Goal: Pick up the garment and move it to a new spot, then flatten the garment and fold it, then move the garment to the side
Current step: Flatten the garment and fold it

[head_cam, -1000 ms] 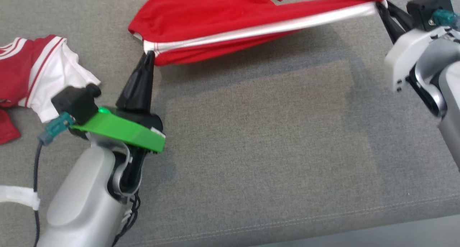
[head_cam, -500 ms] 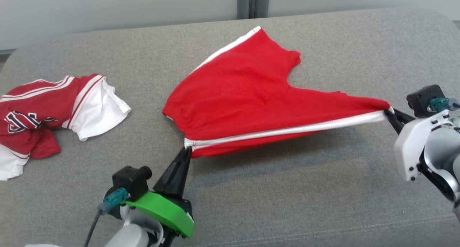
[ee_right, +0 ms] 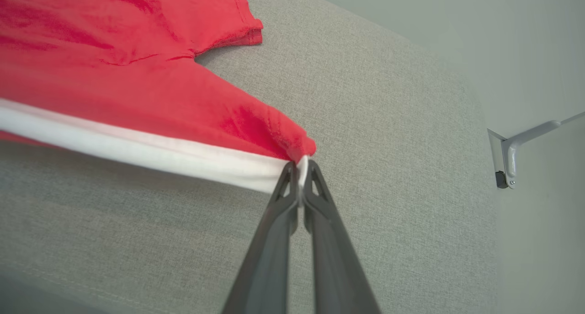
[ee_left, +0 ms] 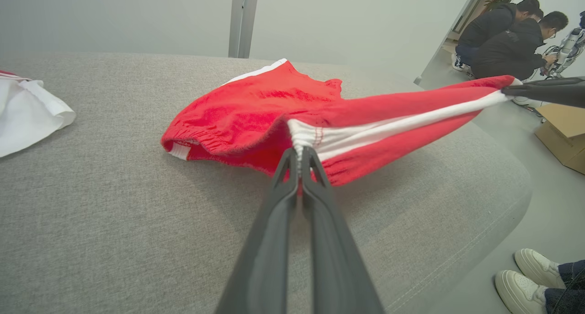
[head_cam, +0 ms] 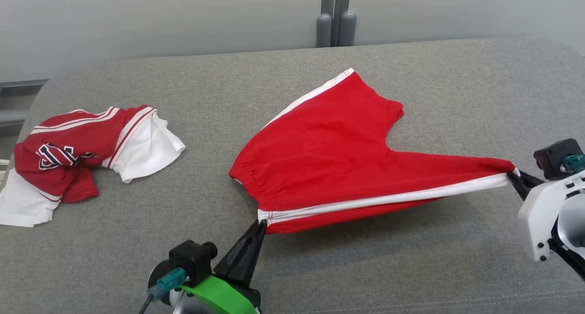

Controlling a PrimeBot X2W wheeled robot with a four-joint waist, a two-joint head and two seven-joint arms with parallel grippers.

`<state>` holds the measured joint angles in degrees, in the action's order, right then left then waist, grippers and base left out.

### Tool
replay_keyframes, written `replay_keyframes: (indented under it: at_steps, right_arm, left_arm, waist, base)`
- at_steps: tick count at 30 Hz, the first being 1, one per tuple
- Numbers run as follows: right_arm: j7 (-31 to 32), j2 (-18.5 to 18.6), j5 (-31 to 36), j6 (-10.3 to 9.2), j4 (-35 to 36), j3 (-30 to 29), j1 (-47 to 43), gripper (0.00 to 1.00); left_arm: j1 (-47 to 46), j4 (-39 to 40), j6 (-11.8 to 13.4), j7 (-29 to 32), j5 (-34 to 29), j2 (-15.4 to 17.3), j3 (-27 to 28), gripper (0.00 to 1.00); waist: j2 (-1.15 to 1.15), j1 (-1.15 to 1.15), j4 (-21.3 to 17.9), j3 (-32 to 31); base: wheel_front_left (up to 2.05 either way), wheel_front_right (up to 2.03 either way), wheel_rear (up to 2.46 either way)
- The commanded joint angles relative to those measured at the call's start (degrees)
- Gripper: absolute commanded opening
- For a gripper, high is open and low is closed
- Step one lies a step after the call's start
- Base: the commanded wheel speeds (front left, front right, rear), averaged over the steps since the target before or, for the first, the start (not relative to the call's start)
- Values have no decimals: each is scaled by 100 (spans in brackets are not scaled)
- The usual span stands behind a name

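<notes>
A pair of red fabric shorts (head_cam: 338,158) with a white stripe (head_cam: 388,199) along the side is in the middle of the wide grey woven surface (head_cam: 388,268), stretched between the two arms. The left fingers (head_cam: 258,229) are clenched on the waistband corner, just where the white stripe ends; the left wrist view shows the gathered white cloth pinched between their tips (ee_left: 295,167). The right fingers (head_cam: 518,181) are clenched on the other end of the same stripe, at the hem of one leg, and the right wrist view shows the cloth squeezed between the two dark tips (ee_right: 290,190). The striped edge hangs tight in a nearly straight line above the surface and throws a shadow under it. The far part of the shorts, with the second leg, rests on the surface. Well apart to the left lies a crumpled red and white jersey (head_cam: 77,154).
</notes>
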<state>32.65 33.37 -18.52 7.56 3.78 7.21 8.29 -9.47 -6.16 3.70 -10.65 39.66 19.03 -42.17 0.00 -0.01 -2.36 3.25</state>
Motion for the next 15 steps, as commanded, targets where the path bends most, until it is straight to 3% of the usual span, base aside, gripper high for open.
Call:
replay_keyframes:
  at_steps: [1, 7, 15]
  right_arm:
    - [-39, -20, 48, -14, 6, -15, 58, 0]
    - [-140, -150, 277, -12, -315, 13, 625, 0]
    - [-338, 18, 303, -12, -1178, 827, 2069, 0]
  left_arm:
    - [-13, 14, -34, -50, 35, -29, 33, 0]
    - [-445, -125, -129, -54, -40, -209, -5, 0]
    - [-1309, -592, -265, -178, -42, -537, 198, 0]
  waist:
    - [0, 1, 40, 1]
    - [0, 1, 219, 172]
    - [0, 1, 497, 695]
  base:
    - [0, 0, 0]
    - [0, 0, 0]
    - [0, 0, 0]
